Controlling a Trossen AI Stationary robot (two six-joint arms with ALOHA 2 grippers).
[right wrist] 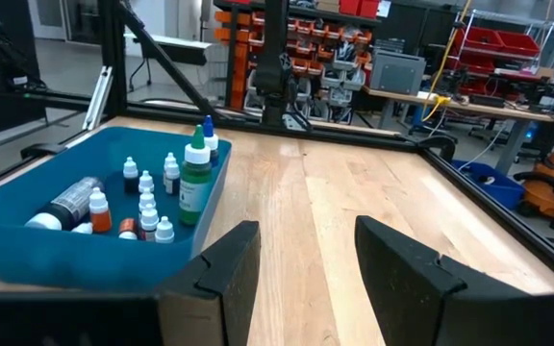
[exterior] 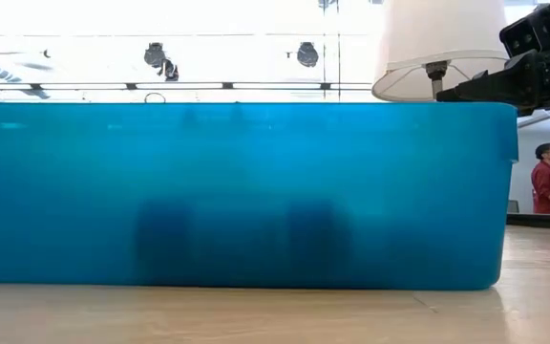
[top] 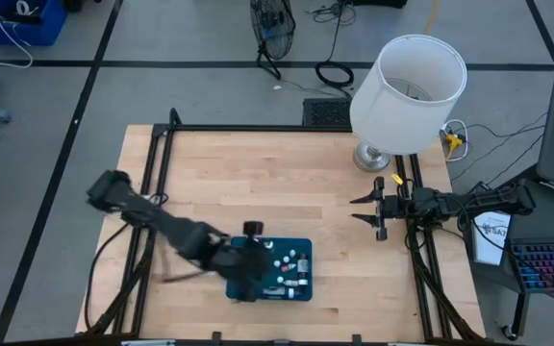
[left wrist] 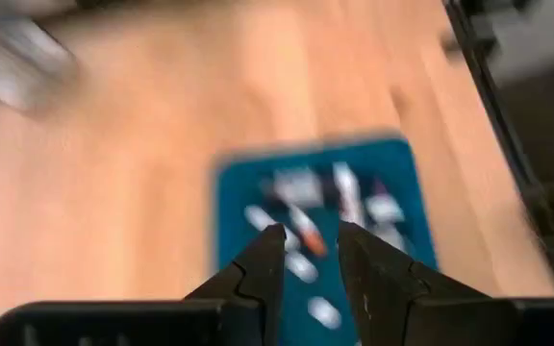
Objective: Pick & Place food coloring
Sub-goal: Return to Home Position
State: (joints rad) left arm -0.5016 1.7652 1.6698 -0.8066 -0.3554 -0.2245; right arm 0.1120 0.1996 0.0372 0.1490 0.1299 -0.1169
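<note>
Left wrist view: the left claw [left wrist: 312,252] hangs over the blue container [left wrist: 234,207], fingers a narrow gap apart and holding nothing. The food coloring [left wrist: 346,192] lies scattered inside, just below and ahead of the tips.
Right wrist view: the right claw [right wrist: 301,258] is partly open and empty. The container stands farther off on the desk [right wrist: 354,192], with small bottles upright in it and a tall green bottle [right wrist: 196,185] by its wall.
High view: the left arm reaches across the desk to the container near the front edge. The right arm waits at the desk's right edge, well apart, near a white lamp [top: 410,82].
Low view: the container's blue wall fills nearly everything, and the bottles show only as dark smudges through it. A person in a red top [exterior: 546,182] is in the room behind.
Key relation: the bottles sit beneath the left claw, not between its fingers — the left arm is by far the nearer.
Likely next move: no bottle shows loose on the desk, so the left arm probably needs only to rise and draw back, clear of the caps and the wall.
</note>
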